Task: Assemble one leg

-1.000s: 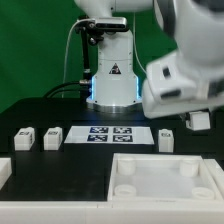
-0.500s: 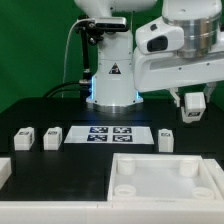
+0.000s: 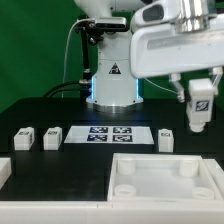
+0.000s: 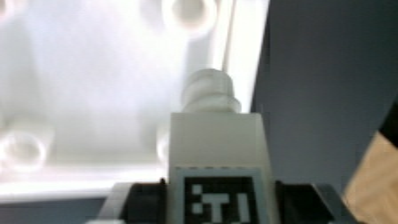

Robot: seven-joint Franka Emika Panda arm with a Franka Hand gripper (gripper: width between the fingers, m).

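My gripper (image 3: 200, 93) is shut on one leg (image 3: 200, 110), a small white block with a tag, and holds it upright in the air at the exterior view's right. In the wrist view the leg (image 4: 214, 150) sits between the dark jaws of the gripper (image 4: 215, 200), its tag facing the camera and its round threaded tip (image 4: 208, 90) pointing away. Below it lies the large white tray-like piece (image 4: 89, 90), whose right edge is near the tip. Three more legs (image 3: 23, 138) (image 3: 51, 136) (image 3: 166, 138) stand on the table.
The marker board (image 3: 110, 133) lies flat at the table's middle, in front of the robot base (image 3: 112, 80). The large white tray-like piece (image 3: 165, 185) with corner holes fills the front right. Another white part (image 3: 4, 170) shows at the front left edge.
The arm has swung up and turned. The held leg has moved toward the exterior view's right and now hangs upright, clearly visible below the hand.
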